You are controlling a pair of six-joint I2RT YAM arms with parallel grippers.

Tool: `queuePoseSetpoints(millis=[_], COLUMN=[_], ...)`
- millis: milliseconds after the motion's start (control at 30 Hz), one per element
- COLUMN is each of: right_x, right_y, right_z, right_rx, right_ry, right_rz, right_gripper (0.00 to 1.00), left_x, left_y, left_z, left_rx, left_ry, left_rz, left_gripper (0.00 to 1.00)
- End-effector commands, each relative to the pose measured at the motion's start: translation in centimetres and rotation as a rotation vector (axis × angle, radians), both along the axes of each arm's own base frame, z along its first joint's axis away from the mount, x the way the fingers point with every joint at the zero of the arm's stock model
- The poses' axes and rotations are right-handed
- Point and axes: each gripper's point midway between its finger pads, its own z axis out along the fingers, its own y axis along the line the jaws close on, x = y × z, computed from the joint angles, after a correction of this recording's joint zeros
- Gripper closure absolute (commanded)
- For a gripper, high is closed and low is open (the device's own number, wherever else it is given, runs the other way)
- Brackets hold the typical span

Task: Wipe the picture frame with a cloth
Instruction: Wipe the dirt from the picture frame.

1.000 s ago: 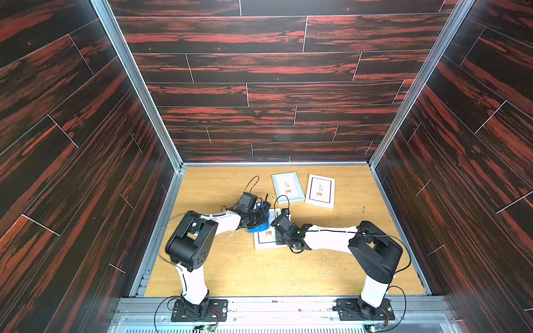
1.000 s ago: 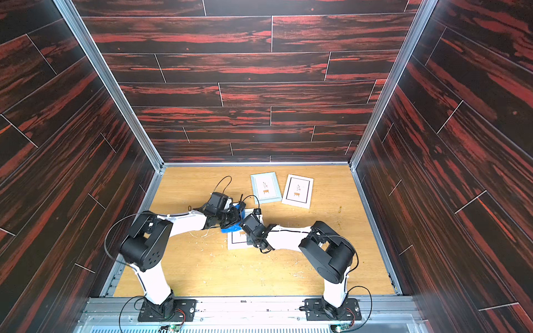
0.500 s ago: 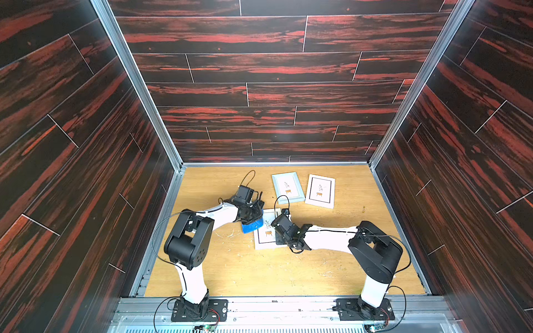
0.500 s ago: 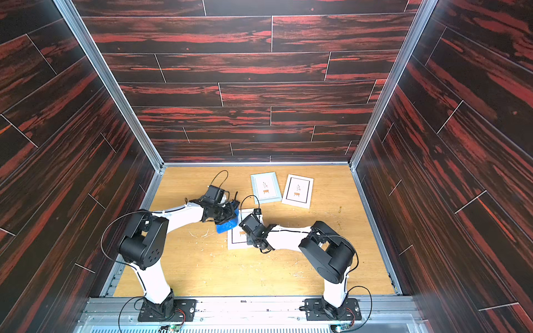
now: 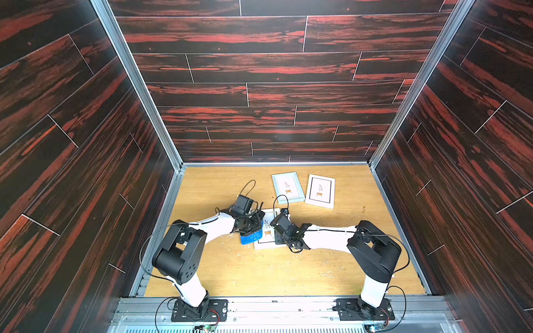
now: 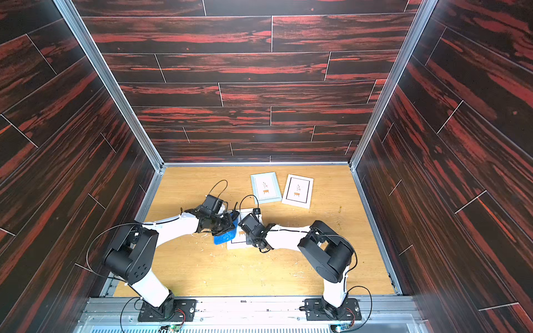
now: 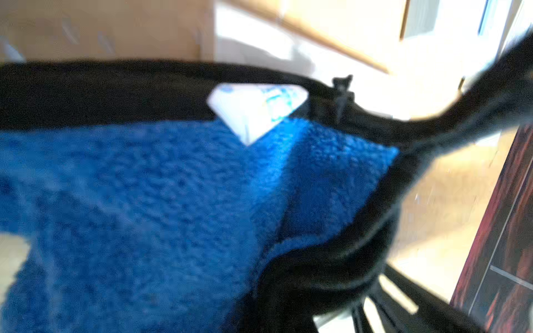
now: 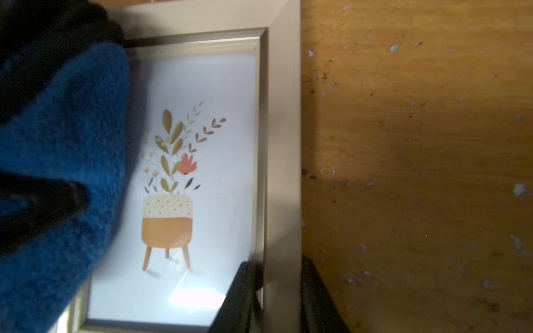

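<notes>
Wooden tabletop (image 5: 259, 274); left pincer (image 5: 255, 227) clamps cloth (image 5: 251, 238); right pincer (image 8: 278, 294) grips frame (image 8: 284, 144).

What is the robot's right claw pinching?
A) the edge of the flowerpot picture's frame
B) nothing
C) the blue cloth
A: the right gripper clamps the picture frame by its rim, one finger on each side; the blue cloth is apart from it.
</notes>
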Motion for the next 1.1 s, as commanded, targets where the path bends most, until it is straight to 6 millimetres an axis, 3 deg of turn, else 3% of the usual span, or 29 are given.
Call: queuePoseSetpoints(millis=[0, 67, 133, 267, 567, 667, 733, 867, 933, 1000, 1067], right_x=[-0.9, -0.9, -0.9, -0.9, -0.9, -0.9, -0.8, -0.6, -0.7, -0.7, -0.6], right_y=[-2.0, -2.1, -2.1, -1.8, -1.8, -1.6, -1.8, -2.3, -2.4, -2.4, -2.3], right_z=[-1.8, -1.8, -1.9, -1.7, -0.9, -1.0, -0.9, -0.8, -0.9, -0.9, -0.8], right_rx=[-0.104, -0.105, -0.106, -0.093, -0.080, -0.074, -0.086, -0.118, -0.117, -0.115, -0.110], right_ry=[0.051, 0.048, 0.051, 0.052, 0.038, 0.044, 0.035, 0.026, 0.025, 0.025, 0.024], right_rz=[-0.010, -0.016, -0.018, -0.006, -0.014, -0.011, -0.010, -0.016, -0.015, -0.017, -0.019], right_gripper=[0.99, 0.99, 0.99, 0.99, 0.99, 0.99, 0.99, 0.99, 0.99, 0.99, 0.99], left_x=[-2.6, -5.3, -6.7, -5.2, -5.2, -4.7, -4.6, -4.1, -4.3, -4.5, -4.4], left_y=[-0.9, -1.2, -0.6, 1.0, -5.9, -6.9, -6.1, -1.0, 0.5, 0.3, -1.4], left_z=[-0.4, -0.9, -1.2, -0.9, -0.9, -0.6, -0.6, -0.8, -0.7, -0.2, 0.1], left_rx=[0.030, 0.039, 0.027, 0.095, -0.169, -0.220, -0.193, -0.090, -0.056, -0.042, -0.077], left_ry=[0.052, 0.084, 0.098, 0.066, 0.060, 0.049, 0.044, 0.020, 0.019, 0.006, -0.005], left_rz=[-0.036, -0.044, -0.016, -0.001, -0.008, -0.001, 0.008, 0.067, 0.072, 0.050, 0.032], left_gripper=[1.00, 1.00, 1.00, 1.00, 1.00, 1.00, 1.00, 1.00, 1.00, 1.00, 1.00])
